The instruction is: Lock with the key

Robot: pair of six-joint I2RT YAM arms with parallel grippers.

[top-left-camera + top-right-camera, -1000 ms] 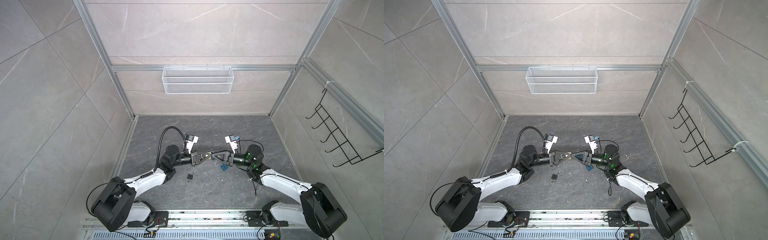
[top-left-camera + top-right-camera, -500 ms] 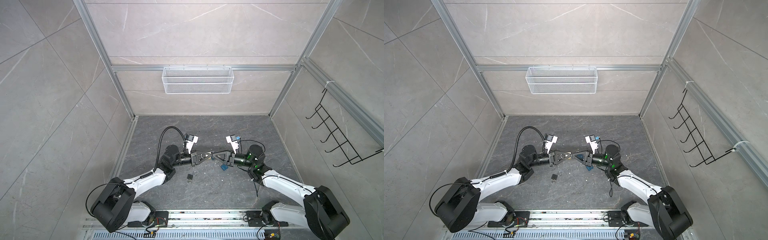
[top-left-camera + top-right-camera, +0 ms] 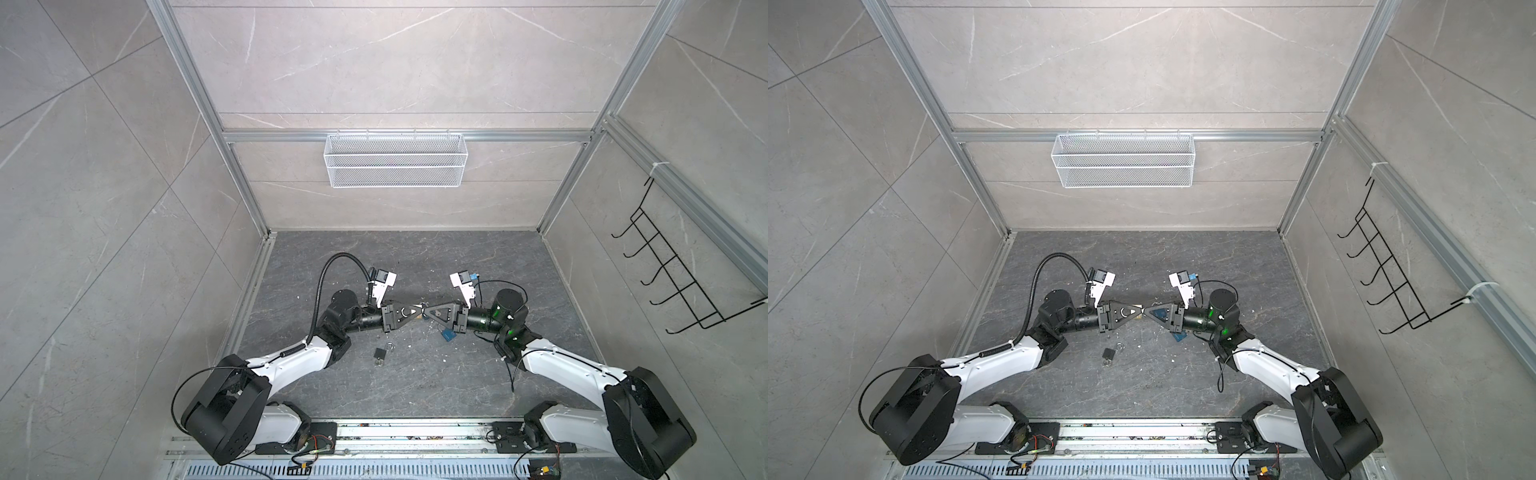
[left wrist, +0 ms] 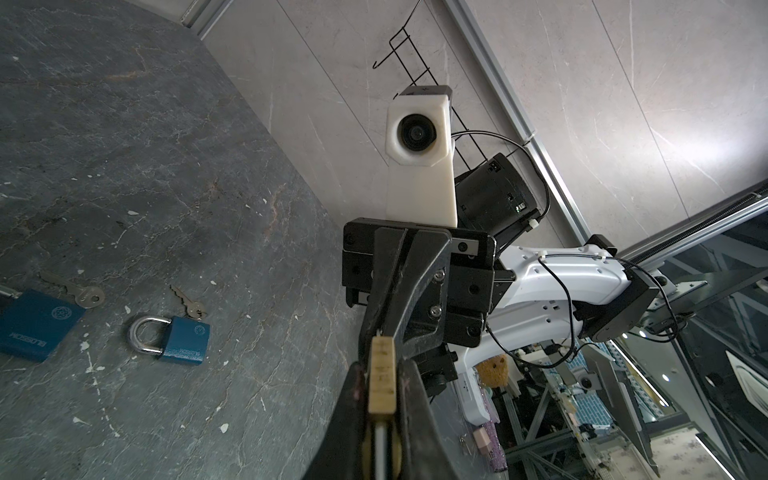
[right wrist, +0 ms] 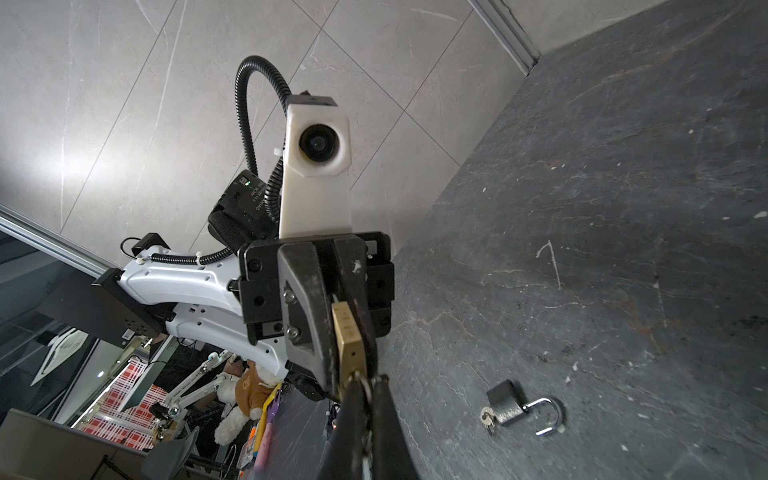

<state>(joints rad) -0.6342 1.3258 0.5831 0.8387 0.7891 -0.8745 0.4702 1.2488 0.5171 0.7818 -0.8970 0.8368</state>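
Now left claw clamps brass padlock; right claw pinches its key.

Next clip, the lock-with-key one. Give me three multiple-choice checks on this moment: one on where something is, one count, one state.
1. Where is the brass padlock? A in the wire basket; B on the hook rack; C between the left gripper's fingers.
2. How many blue padlocks lie on the floor in the left wrist view? A one; B two; C three.
3. The dark grey padlock's shackle is: A open; B closed; C missing.
Key: C, its brass body sits clamped between those fingers; B, a small one and a larger one lie side by side; A, one shackle leg stands free of the body.
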